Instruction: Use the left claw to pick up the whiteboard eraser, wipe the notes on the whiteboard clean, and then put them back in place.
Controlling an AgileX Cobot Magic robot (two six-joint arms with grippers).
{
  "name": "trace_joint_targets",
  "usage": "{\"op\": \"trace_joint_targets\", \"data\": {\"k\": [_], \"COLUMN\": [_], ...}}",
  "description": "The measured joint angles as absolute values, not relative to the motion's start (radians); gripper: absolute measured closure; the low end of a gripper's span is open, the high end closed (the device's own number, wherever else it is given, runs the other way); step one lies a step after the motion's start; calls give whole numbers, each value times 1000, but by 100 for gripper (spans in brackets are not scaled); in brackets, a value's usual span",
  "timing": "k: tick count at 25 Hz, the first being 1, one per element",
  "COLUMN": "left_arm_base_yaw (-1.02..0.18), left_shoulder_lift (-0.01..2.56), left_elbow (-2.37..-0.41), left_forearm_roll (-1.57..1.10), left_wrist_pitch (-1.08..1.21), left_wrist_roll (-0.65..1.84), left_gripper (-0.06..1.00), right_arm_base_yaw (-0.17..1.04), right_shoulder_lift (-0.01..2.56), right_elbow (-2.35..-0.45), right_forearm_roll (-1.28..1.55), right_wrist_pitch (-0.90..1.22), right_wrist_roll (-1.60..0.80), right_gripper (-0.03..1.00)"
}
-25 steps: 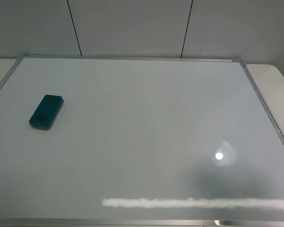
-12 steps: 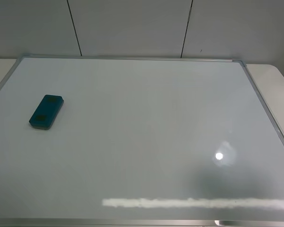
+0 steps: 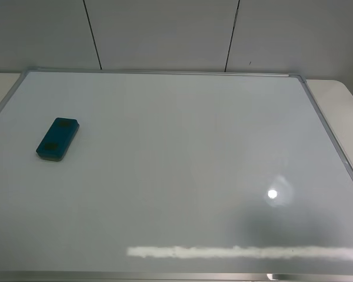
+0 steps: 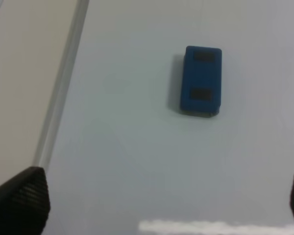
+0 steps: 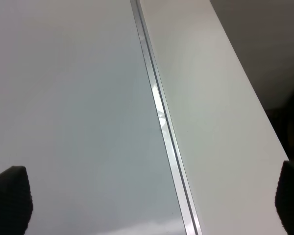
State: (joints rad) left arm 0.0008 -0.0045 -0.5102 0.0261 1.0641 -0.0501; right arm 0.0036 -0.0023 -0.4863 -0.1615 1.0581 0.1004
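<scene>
The whiteboard [image 3: 176,176] is a large glossy white board with a thin silver frame that fills most of the high view. The teal-blue whiteboard eraser [image 3: 57,138] lies flat on its left part, with two darker patches on top. No marker notes show on the board in any view. Neither arm shows in the high view. In the left wrist view the left claw [image 4: 159,200] is open and empty, above the board and well short of the eraser [image 4: 201,81]. Only its dark fingertips [image 4: 19,200] show. The right gripper [image 5: 151,196] is open and empty.
The board's silver right frame [image 5: 164,127] runs under the right gripper, with the white table [image 5: 210,112] beside it. The left frame [image 4: 59,98] and beige table show in the left wrist view. Light glare streaks [image 3: 241,252] lie near the board's front edge.
</scene>
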Motion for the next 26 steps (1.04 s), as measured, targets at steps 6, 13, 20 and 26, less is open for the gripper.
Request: {"op": "trace_joint_targets", "data": {"k": [6, 13, 20, 26], "left_arm_base_yaw": [1, 1, 1, 1], "left_shoulder_lift": [-4, -4, -4, -4], "left_elbow": [-510, -510, -510, -510], "left_forearm_roll": [26, 26, 26, 27], "left_wrist_pitch": [1064, 1064, 1064, 1064], "left_wrist_roll": [-50, -50, -50, -50], "left_gripper": [-5, -5, -5, -5], "right_arm_base_yaw": [4, 4, 4, 4], "right_shoulder_lift": [-2, -2, -2, -2], "right_elbow": [-486, -486, -486, -486], "right_forearm_roll": [-162, -162, -162, -162], "right_wrist_pitch": [1058, 1058, 1058, 1058], "right_wrist_roll": [100, 100, 100, 100], "right_gripper": [-2, -2, -2, -2]}}
